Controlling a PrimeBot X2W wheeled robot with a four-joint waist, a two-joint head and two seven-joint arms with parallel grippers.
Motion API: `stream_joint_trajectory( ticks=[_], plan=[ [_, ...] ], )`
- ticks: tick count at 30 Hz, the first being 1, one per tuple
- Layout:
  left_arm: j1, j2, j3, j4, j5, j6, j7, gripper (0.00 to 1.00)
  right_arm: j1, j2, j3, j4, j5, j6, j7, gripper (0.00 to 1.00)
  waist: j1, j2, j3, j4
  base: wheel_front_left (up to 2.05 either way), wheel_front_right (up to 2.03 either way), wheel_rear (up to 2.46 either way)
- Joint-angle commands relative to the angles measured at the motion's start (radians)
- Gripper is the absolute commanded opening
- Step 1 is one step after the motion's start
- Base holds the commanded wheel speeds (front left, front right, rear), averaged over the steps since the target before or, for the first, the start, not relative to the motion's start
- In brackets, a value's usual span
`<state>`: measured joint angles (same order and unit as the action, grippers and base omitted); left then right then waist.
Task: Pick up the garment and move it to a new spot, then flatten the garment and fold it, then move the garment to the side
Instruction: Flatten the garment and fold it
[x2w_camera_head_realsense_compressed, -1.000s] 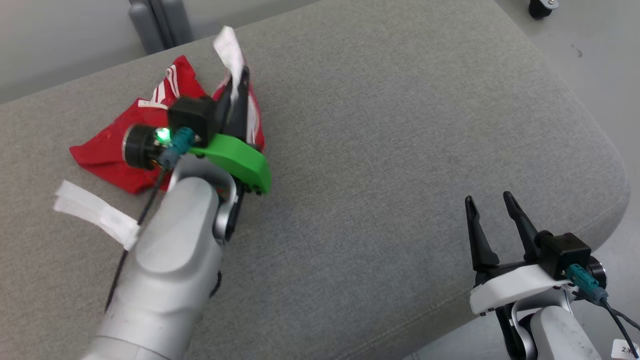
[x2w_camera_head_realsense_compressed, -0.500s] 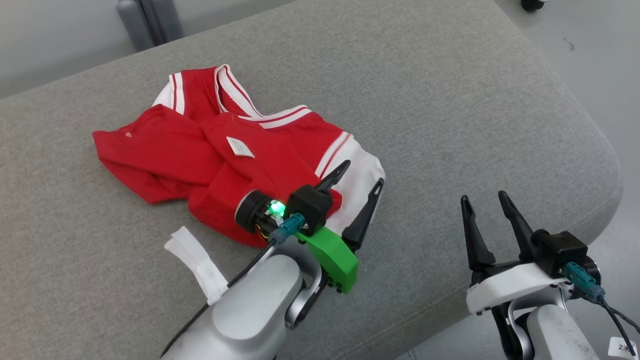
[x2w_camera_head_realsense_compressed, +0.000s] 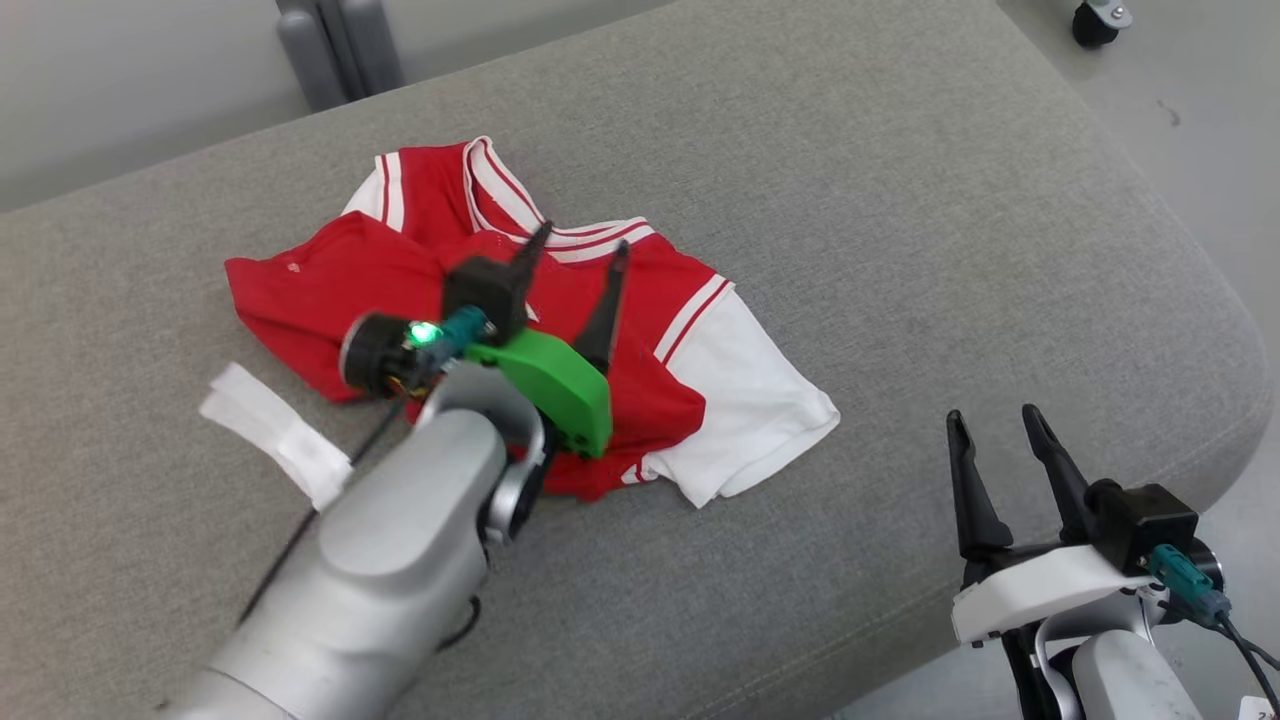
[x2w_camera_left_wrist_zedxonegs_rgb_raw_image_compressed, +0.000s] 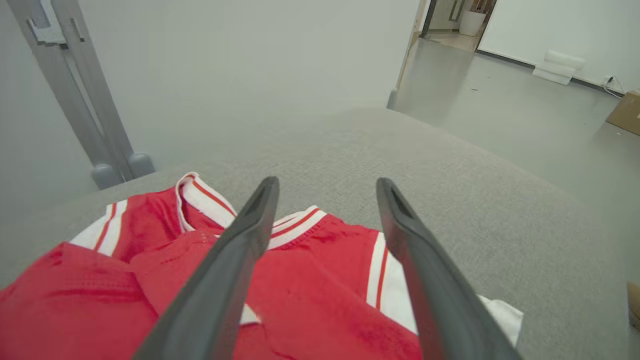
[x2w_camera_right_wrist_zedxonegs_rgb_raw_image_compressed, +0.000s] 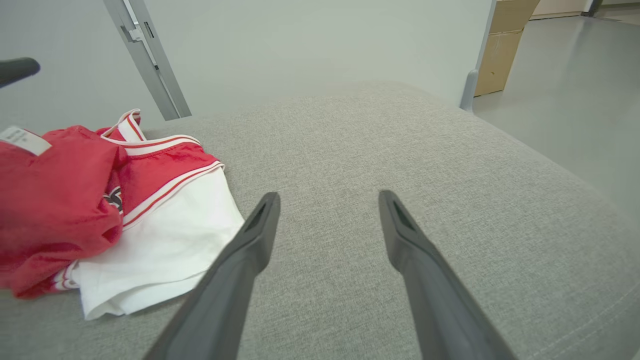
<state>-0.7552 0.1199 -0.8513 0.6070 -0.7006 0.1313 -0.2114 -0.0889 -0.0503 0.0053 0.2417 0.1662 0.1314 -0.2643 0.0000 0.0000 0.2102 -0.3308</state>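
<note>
At 8 o'clock in the head view a white paper tag (x2w_camera_head_realsense_compressed: 270, 435) hangs off the left arm's cable, low over the grey cushion (x2w_camera_head_realsense_compressed: 900, 200). Just right of it, from 10 o'clock to the centre, lies the garment (x2w_camera_head_realsense_compressed: 300, 290), a red jersey with white trim. It is crumpled, with its body doubled over itself and its striped collar (x2w_camera_head_realsense_compressed: 490, 180) at 12 o'clock. The left claw (x2w_camera_head_realsense_compressed: 580, 238) hangs over its middle, its fingers spread wide with nothing between them. Whether the tips touch the cloth, I cannot tell. The white sleeve (x2w_camera_head_realsense_compressed: 750, 400) sticks out toward 4 o'clock, well in from the cushion's rounded front edge. The right claw (x2w_camera_head_realsense_compressed: 992, 412) waits at 5 o'clock, equally wide and empty, well apart from the cloth.

The main risk is in the flattening. A pinch taken where the left claw hovers would likely catch several layers at once and lift a bundle, not spread the cloth out. Pulling the sleeve too far toward 4 o'clock could drag it over the edge. The dangling tag might also catch in the folds.
</note>
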Motion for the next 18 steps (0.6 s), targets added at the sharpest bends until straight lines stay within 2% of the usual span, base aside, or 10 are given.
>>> stream_joint_trajectory(
  ticks=[1,8,12,18],
  plan=[
    [-0.038,0.013,0.007,0.016,-0.007,0.002,0.020,1.00,-0.009,-0.001,0.004,-0.002,0.005,-0.001,0.000,1.00,0.0000,0.0000,0.000,0.003,0.00,0.00,0.00],
    [-0.190,0.077,-0.030,0.161,0.003,-0.096,0.198,1.00,-0.040,-0.001,0.061,-0.001,0.011,-0.001,0.000,1.00,0.0000,0.0000,0.027,-0.034,0.00,0.00,0.00],
    [-0.247,0.106,-0.043,0.247,0.005,-0.131,0.270,1.00,-0.039,-0.001,0.082,0.003,0.014,-0.001,0.000,1.00,0.0000,0.0000,0.053,-0.058,0.00,0.00,0.00],
    [-0.289,0.113,-0.056,0.338,-0.021,-0.202,0.362,1.00,-0.020,-0.001,0.087,0.010,0.011,-0.001,0.000,1.00,0.0000,0.0000,0.075,-0.072,0.00,0.00,0.00]
  ],
)
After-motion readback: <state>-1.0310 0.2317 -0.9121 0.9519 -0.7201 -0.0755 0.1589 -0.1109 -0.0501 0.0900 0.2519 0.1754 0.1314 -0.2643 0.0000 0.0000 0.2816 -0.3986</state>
